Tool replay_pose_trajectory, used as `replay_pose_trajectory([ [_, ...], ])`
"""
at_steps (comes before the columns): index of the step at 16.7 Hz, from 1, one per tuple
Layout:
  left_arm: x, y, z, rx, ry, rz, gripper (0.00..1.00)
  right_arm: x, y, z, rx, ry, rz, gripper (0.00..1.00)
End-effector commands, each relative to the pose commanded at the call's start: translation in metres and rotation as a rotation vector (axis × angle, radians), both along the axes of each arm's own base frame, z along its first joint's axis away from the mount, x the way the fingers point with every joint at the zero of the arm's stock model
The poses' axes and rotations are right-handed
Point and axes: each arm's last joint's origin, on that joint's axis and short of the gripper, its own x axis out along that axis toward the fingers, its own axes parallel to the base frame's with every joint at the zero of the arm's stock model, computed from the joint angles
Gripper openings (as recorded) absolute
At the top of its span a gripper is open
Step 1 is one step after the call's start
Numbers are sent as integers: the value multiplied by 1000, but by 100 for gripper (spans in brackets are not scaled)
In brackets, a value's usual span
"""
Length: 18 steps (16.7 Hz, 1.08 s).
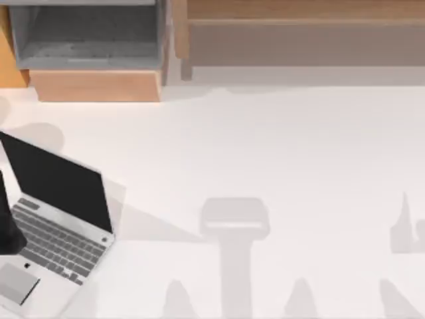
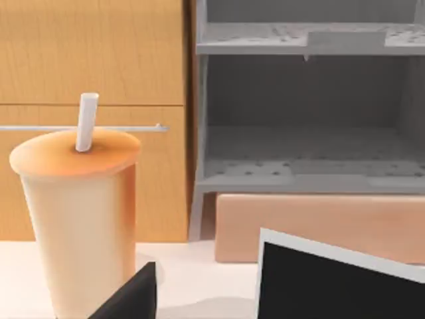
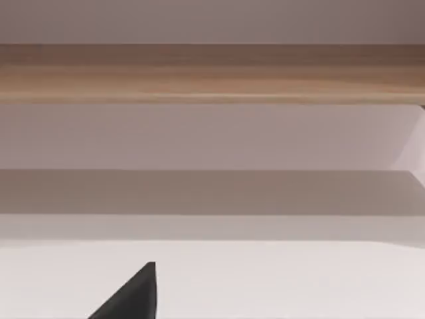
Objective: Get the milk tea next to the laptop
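Near the laptop (image 2: 332, 286) stands the unlabelled milk tea (image 2: 80, 219).

Matte black left arm (image 1: 8, 222) seen as a dark tapering slab over the laptop (image 1: 60, 226) keyboard, plain black wedge-shaped fingertip (image 2: 133, 299) beside the milk tea (image 2: 80, 212), a like black wedge (image 3: 133, 296) in right wrist view, unmarked

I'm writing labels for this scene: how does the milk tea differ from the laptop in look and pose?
The milk tea is a round, tall orange-tan cup standing upright; the laptop is flat, angular and silver, with its lid open. The milk tea has a white straw poking from its top; the laptop shows a black screen and grey keys. Both rest on the white table.
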Motion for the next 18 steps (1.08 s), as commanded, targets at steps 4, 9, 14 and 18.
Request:
replay_pose_trajectory([
  [4, 1, 1, 3, 0, -5, -1, 100, 0, 0, 0, 0, 0, 0, 100],
  [9, 18, 8, 20, 2, -18, -12, 100, 0, 0, 0, 0, 0, 0, 100],
  [14, 61, 31, 24, -2, 37, -19, 100, 0, 0, 0, 0, 0, 0, 100],
  [18, 97, 61, 10, -2, 62, -15, 100, 0, 0, 0, 0, 0, 0, 100],
])
